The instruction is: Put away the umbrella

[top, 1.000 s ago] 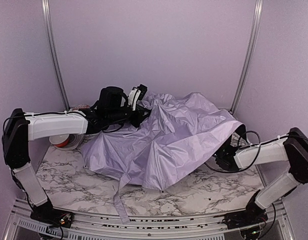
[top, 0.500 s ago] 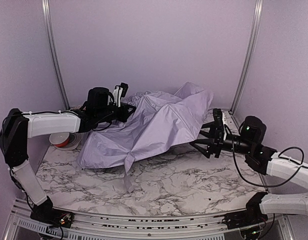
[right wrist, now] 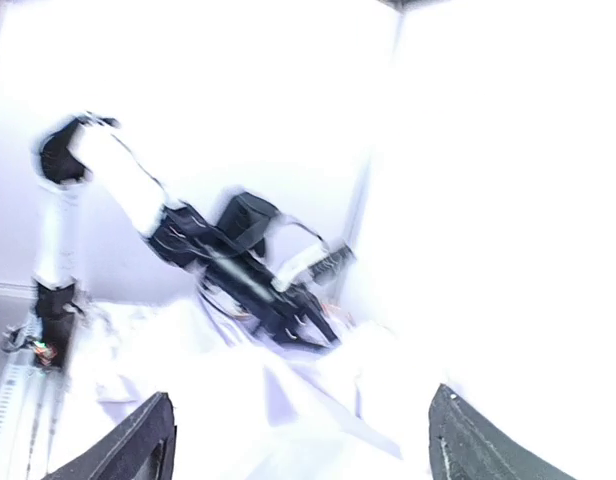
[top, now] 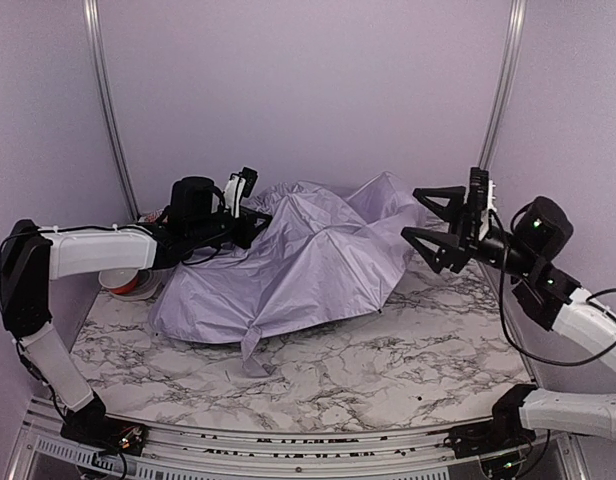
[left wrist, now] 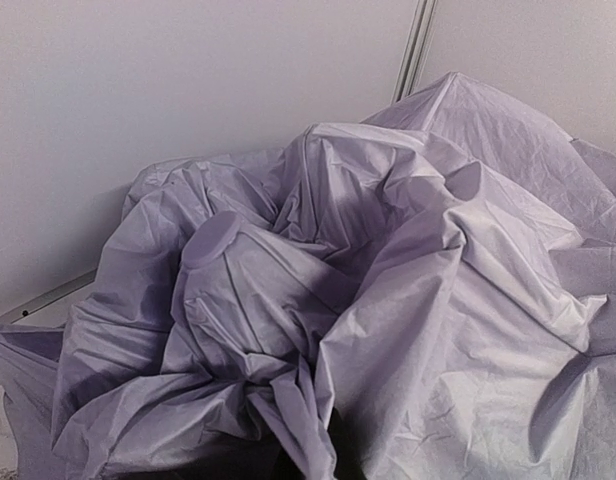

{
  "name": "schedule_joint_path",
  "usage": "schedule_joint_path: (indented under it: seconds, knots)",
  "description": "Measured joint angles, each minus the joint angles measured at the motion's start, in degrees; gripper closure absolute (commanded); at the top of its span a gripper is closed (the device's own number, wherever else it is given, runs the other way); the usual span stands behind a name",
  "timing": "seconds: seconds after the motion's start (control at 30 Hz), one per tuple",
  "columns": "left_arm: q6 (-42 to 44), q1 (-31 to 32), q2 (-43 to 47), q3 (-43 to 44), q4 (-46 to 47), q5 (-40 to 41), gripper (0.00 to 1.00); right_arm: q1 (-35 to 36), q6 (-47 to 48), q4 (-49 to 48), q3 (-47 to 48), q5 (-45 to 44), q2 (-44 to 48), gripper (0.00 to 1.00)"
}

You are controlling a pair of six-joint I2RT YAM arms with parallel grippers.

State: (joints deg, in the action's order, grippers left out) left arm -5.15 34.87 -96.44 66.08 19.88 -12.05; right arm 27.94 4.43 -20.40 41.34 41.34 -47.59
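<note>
While the left gripper [top: 242, 190] sits pressed together at the far-left end of the umbrella [top: 308, 260], with folds bunching toward it, the cloth hides whether it pinches anything. The umbrella lies slumped across the far half of the worktop [top: 388, 370], its long axis running left to right. The right gripper [top: 413, 212], jaws spread and empty, hangs just off the umbrella's right tip, facing left along that axis. It looks the freer arm to gather cloth.

Bare bench [top: 388, 370] across the lower frame gives open passage; the umbrella [top: 308, 260] heap blocks the centre, the left arm [top: 98, 250] the left.
</note>
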Motion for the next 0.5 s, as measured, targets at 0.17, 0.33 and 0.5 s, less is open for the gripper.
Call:
schedule_joint_path:
  seconds: [0.17, 0.33, 0.5]
  knots:
    - [0.92, 0.0, 0.81, -1.14, 0.39, -0.66, 1.0, -1.84, 5.07, 4.96, 6.67, -7.76, -16.11, 0.15]
    - [2.69, 0.09, 1.66, -1.95, 0.66, -3.21, 1.0, -2.08, 10.71, 11.34, 15.39, -8.26, -29.88, 0.16]
    - [5.75, 2.1, 1.64, -1.42, 1.03, -7.02, 1.0, 1.53, 16.96, 15.28, 26.38, -6.27, -42.64, 0.19]
